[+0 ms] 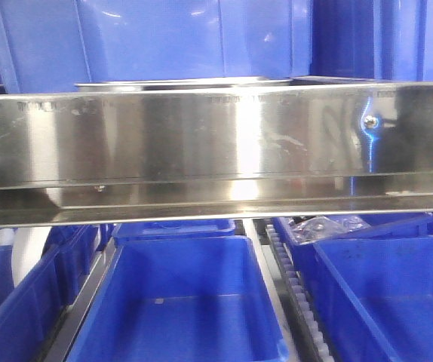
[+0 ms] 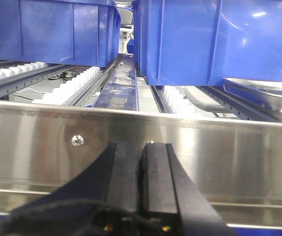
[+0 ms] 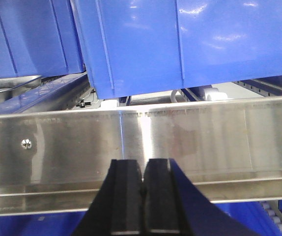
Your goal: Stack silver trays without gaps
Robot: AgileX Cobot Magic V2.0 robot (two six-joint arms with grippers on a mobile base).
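Fingers point(image 2: 126, 167) closed together on left gripper point(image 2: 142, 152) and right gripper point(image 3: 142, 167) | tray point(image 2: 264, 93) beyond rail point(image 2: 219, 147), untouched, between both grippers

Bright overhead light throws white glare on the steel rail point(image 1: 239, 136), and all views look slightly soft.

Shelf rail point(image 1: 216, 136) runs full width across the front. Silver trays point(image 1: 186, 83) sit just behind it on the upper level, upper bins point(image 1: 148, 38) behind them. Below the rail: centre bin point(image 1: 179, 302), right bin point(image 1: 382, 302), roller track point(image 1: 296, 294) between them. Left gripper point(image 2: 142, 152) and right gripper point(image 3: 142, 167) are before the rail, with the trays between them.
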